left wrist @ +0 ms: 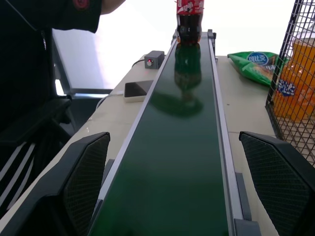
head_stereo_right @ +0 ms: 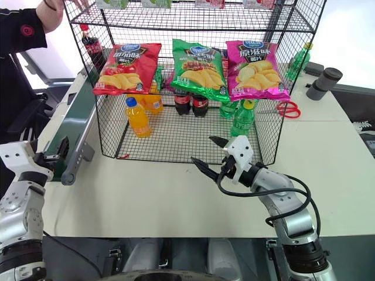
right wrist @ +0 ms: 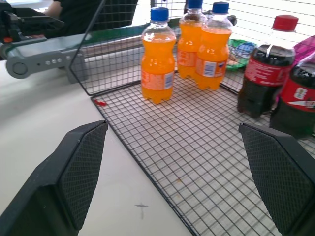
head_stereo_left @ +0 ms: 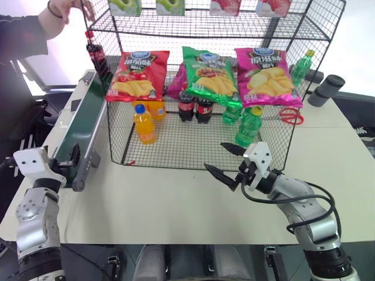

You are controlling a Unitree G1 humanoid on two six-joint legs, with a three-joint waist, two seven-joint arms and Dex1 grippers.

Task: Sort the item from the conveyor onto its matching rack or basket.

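The item, a cola bottle (head_stereo_left: 96, 55) with a red cap and red label, is at the far end of the conveyor (head_stereo_left: 82, 126), where a person's hand (head_stereo_left: 73, 9) is near it but not touching it. Its base touches the dark green belt (left wrist: 182, 147). My left gripper (head_stereo_left: 69, 159) is open at the belt's near end, one finger on each side of the belt (left wrist: 86, 182). The black wire rack (head_stereo_left: 187, 146) stands to the right of the conveyor. My right gripper (head_stereo_left: 214, 156) is open and empty just in front of the rack's floor tray.
In the rack stand orange-juice bottles (right wrist: 157, 59), two cola bottles (head_stereo_left: 194, 108) and green bottles (head_stereo_left: 249, 126); chip bags (head_stereo_left: 138, 75) hang across its front. Red scissors (head_stereo_left: 290, 116) and a grey cylinder (head_stereo_left: 327, 89) lie on the table to the right.
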